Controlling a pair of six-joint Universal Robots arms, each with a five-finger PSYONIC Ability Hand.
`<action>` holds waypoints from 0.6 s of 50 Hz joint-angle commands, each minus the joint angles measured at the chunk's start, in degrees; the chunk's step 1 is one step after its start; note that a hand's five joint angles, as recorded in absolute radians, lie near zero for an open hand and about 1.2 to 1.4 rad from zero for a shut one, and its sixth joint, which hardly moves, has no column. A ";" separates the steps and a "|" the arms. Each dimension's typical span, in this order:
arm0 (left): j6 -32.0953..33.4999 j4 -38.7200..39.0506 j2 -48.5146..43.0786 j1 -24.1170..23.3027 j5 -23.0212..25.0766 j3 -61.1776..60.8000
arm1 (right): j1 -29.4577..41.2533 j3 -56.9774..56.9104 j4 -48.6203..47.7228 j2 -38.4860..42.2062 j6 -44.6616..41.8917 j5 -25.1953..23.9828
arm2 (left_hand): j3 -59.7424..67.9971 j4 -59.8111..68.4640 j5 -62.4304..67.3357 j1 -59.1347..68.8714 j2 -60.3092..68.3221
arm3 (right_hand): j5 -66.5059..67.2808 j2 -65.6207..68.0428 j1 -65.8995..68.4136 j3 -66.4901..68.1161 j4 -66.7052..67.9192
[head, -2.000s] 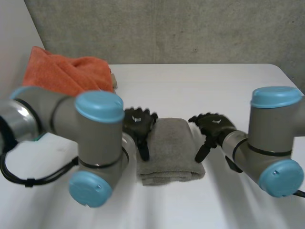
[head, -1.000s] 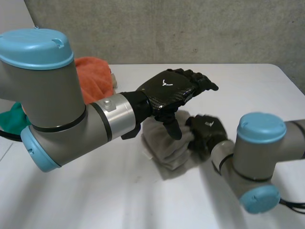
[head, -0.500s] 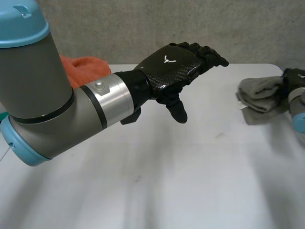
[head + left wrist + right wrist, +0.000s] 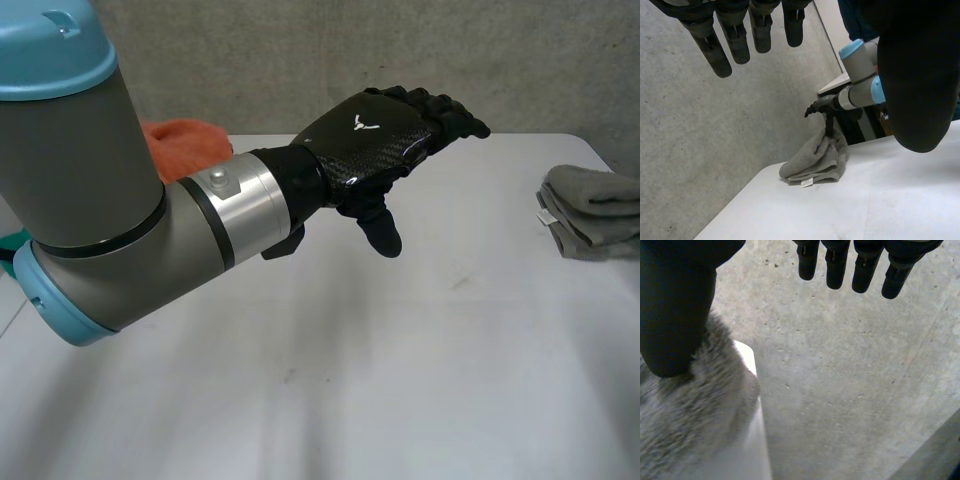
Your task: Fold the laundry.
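Observation:
A folded grey towel [image 4: 592,212] lies at the table's far right edge. In the left wrist view the same towel [image 4: 817,160] sits beyond my left hand's fingertips, and my right hand [image 4: 821,106] hangs just over it on its arm [image 4: 860,85]. Seen from its own wrist, my right hand [image 4: 675,305] is open, its fingers [image 4: 855,265] straight and its thumb resting against the grey towel [image 4: 690,430]. My left hand [image 4: 385,140] hovers open above the middle of the table, holding nothing, with its fingers [image 4: 735,35] straight.
A crumpled orange cloth [image 4: 185,140] lies at the back left, partly behind my left arm [image 4: 120,230]. Something teal [image 4: 8,248] peeks out at the left edge. The white table [image 4: 350,380] ends at a concrete wall [image 4: 300,60].
My right hand carried the folded grey towel from the middle of the table to its far right edge and opened off it. My left hand rose and now hovers over the middle.

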 commanded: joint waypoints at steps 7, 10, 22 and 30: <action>0.00 -0.01 0.48 0.19 -1.67 -0.10 | 0.52 13.88 0.04 -10.43 -29.87 -0.09 | -2.17 -1.63 -2.79 -0.76 -1.95 | -2.80 -2.24 -2.69 -2.01 -2.04; 0.00 0.34 0.57 0.36 -4.31 0.51 | 1.13 18.89 -1.71 -14.64 -27.76 -0.80 | -2.17 -1.63 -2.79 -0.76 -1.95 | -2.80 -2.24 -2.69 -2.01 -2.04; -0.88 6.41 1.10 10.70 -27.05 8.24 | 7.54 58.14 -31.04 -43.44 -19.67 -19.85 | -2.17 -1.63 -2.79 -0.76 -1.95 | -2.80 -2.24 -2.69 -2.01 -2.04; 10.08 6.15 -6.62 23.91 -32.97 10.53 | 13.35 75.93 -31.44 -56.48 -20.02 -26.02 | -1.95 -1.42 -2.57 -0.55 -1.73 | -2.80 -2.24 -2.69 -2.01 -2.04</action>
